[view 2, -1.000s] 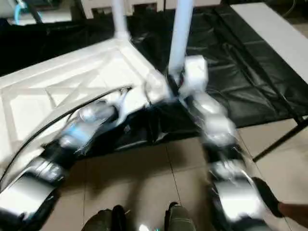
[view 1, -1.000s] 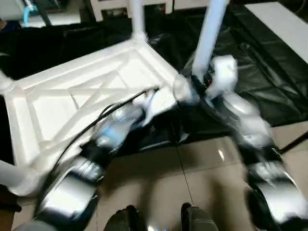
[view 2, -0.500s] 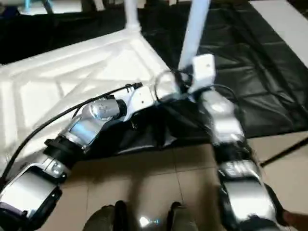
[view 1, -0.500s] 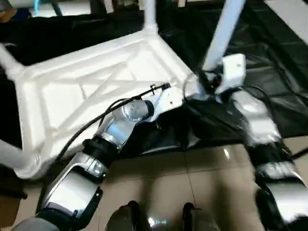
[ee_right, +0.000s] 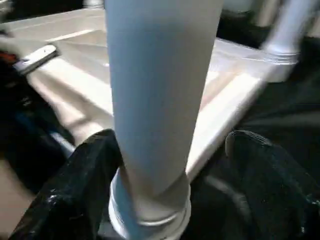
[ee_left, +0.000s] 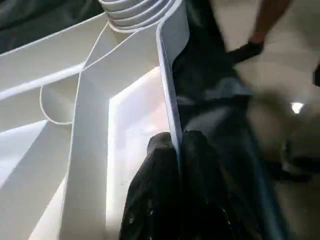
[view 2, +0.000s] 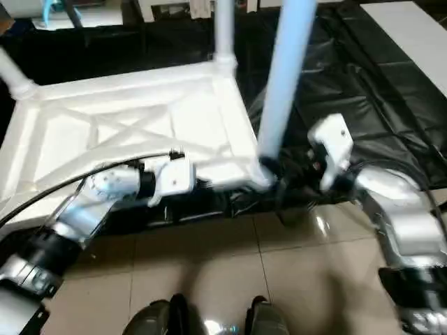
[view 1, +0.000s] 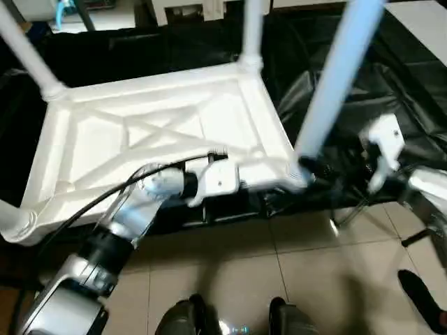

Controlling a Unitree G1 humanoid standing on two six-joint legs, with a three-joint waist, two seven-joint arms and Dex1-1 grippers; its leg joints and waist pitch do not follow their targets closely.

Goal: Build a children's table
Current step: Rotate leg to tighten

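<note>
Upside down, the table shows four legs.
Left gripper pinches its rim; right gripper stands open around the near leg.

White children's table lies upside down on black sheeting, X-ribbed underside up; white tube legs stand in corner sockets.

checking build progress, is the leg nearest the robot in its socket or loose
In its socket. The near leg stands upright from the corner socket of the upturned table top, with the right claw open around it, not gripping.
</note>
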